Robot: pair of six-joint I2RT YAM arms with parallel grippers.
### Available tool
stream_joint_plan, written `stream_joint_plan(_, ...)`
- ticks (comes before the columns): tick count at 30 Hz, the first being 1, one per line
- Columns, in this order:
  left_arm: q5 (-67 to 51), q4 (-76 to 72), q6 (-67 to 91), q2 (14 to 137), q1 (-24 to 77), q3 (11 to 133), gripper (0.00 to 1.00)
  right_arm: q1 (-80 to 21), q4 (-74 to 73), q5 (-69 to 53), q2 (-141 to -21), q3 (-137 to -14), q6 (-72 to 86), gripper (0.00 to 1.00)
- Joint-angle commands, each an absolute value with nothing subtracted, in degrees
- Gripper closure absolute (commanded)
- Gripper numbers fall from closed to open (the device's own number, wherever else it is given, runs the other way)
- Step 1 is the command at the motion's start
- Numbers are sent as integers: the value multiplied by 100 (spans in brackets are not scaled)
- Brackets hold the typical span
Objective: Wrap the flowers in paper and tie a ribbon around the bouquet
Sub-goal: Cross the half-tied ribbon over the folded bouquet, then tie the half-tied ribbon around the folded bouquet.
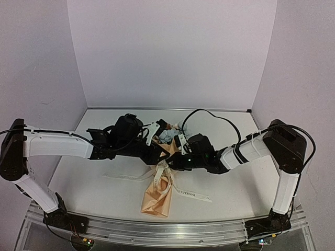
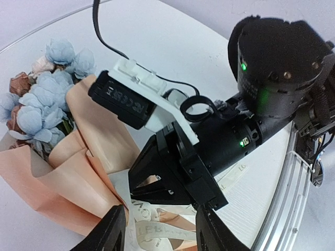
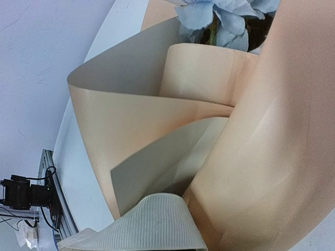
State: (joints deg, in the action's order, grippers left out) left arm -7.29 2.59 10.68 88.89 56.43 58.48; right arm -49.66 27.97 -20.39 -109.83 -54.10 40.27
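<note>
bouquet (image 1: pixel 156 194) lies low centre of the top view, narrow end toward the bottom edge. The flowers (image 2: pixel 36 99) poke out of the wide end, upper left in the left wrist view.

Handling, my read:
- paper (image 3: pixel 131 136) is light, springy kraft. The layers stand apart in loose curls in the right wrist view, so the wrap will likely unroll if nothing pins it.
- it creases easily, so don't squeeze the open end. The blooms are soft and crushable, so keep off them.
- best hold looks like the waist of the cone, where the ribbon (image 2: pixel 152 230) crosses. The layers are stacked and stiffest there.
- the ribbon is thin, limp and probably slick, so pinch it flat near the wrap and not by the loose tail at lower right of the top view.

left gripper (image 2: pixel 162 232): fingers apart at bottom of its own view, ribbon in the gap, nothing clamped.

right gripper (image 2: pixel 144 185): closed, tip right at the ribbon on the cone's waist. Can't tell if it pinches the ribbon or just presses there.

Both arms meet over the waist. The white table (image 1: pixel 94 178) lies beneath.
</note>
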Motion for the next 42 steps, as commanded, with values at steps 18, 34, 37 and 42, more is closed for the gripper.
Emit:
stream_joint_plan(18, -691, 784, 1329, 9307, 5079, 5874, 77, -4942, 2965, -2244, -10732, -5606, 4048, 100)
stream_joint_plan(34, -1135, 663, 1292, 9427, 5150, 5845, 80, -5045, 2922, -2359, -10603, -5630, 4012, 100)
stream_joint_plan(37, -1145, 528, 1318, 9310, 5150, 5738, 79, -5088, 2856, -2386, -10594, -5651, 3955, 100)
stream_joint_plan(42, -1212, 300, 1380, 9151, 5151, 5555, 78, -5131, 2745, -2424, -10637, -5669, 3867, 100)
